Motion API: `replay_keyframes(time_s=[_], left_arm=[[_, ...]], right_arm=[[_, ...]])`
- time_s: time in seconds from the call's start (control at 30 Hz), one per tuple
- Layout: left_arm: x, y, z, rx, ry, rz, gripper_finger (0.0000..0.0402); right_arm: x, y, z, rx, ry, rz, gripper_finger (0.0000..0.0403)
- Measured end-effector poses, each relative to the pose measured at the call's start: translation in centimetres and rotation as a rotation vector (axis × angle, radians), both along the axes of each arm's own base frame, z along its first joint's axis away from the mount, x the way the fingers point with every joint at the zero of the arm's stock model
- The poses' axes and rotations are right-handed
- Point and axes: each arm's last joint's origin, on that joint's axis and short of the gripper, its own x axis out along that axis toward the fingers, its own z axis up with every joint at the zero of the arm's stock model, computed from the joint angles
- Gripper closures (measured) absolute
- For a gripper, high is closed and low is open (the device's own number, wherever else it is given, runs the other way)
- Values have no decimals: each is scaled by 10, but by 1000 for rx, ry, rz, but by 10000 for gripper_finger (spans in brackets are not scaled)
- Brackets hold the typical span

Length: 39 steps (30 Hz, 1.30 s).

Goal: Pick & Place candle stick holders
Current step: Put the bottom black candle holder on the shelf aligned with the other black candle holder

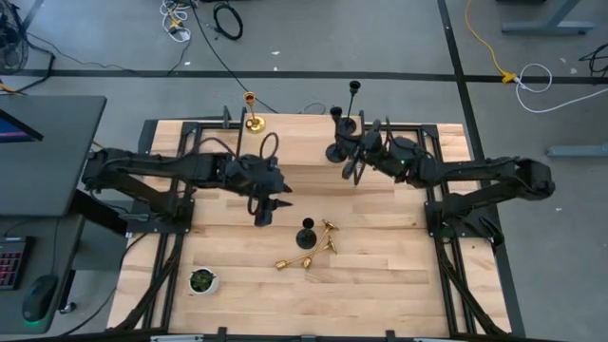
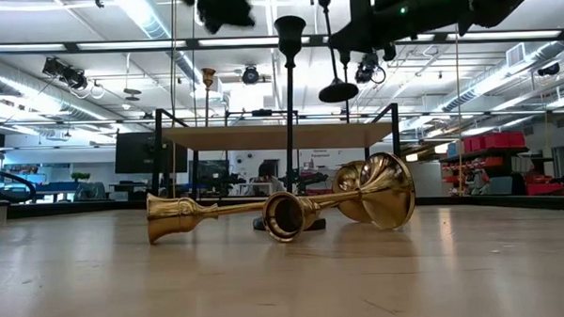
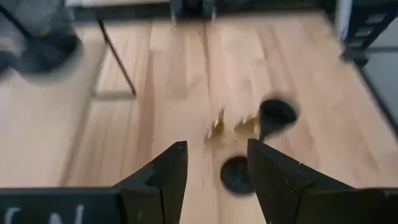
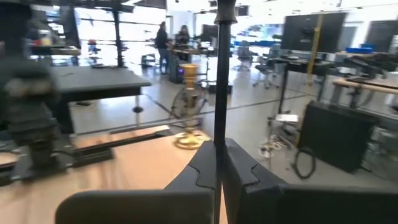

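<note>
Your right pincer [image 1: 356,163] grips a black holder [image 4: 219,81] by its stem. Your left pincer [image 1: 262,214] hangs open; an upright black holder [image 1: 306,232] stands ahead of it, bare desk [image 1: 380,275] beyond.

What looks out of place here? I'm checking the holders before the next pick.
Two gold holders lie tipped on their sides mid-table, beside an upright black holder. The other gold one stands at the far edge. The right end effector grips a black holder by its stem.
</note>
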Motion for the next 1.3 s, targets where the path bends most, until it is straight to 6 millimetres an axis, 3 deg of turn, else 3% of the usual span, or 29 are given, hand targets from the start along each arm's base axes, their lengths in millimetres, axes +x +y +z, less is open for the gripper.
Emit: replay_keyframes(time_s=[0.2,0.4,0.63,0.87,1.3], left_arm=[[-6,-9,-39,-37,-13,2,232],[-5,-17,-62,-67,-89,-10,232],[-6,-33,-61,-81,-116,-38,232],[-8,-46,-60,-42,-129,-31,232],[-8,-47,-59,-31,-143,-19,232]], right_arm=[[-9,-29,-5,43,31,-51,403],[-17,-47,-6,63,30,-94,403],[-29,-58,-23,73,-21,-102,403],[-45,-52,-49,60,-108,-78,403],[-45,-51,-50,42,-97,-76,403]])
